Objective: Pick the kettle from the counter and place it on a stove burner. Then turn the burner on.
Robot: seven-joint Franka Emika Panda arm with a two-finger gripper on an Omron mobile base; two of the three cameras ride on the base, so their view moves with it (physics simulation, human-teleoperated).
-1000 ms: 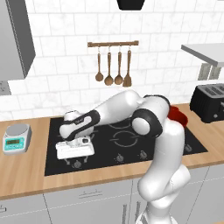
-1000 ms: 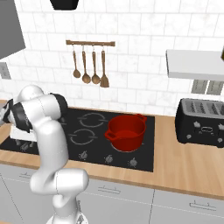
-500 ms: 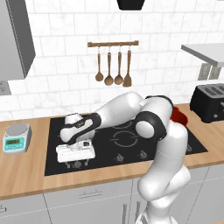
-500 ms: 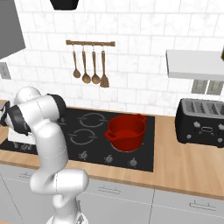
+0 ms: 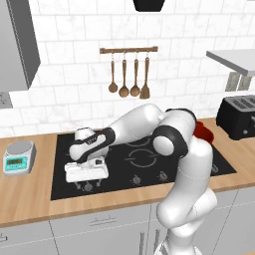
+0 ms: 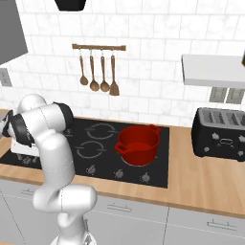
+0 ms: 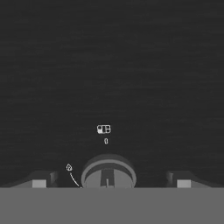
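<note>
Hand view showed the gripper (image 7: 108, 183) spread either side of a round grey knob (image 7: 108, 173) on matte black cooktop (image 7: 109, 65); hand position unchanged from earlier.

Base cams flank arm, share cooktop (image 5: 149, 149); hand cam close above

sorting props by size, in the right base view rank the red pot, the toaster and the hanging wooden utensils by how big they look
1. Red pot and toaster: toaster bigger in apparent size, so it ranks above the pot.
2. Hanging wooden utensils: each one clearly smallest, thin and short on the far wall.
</note>
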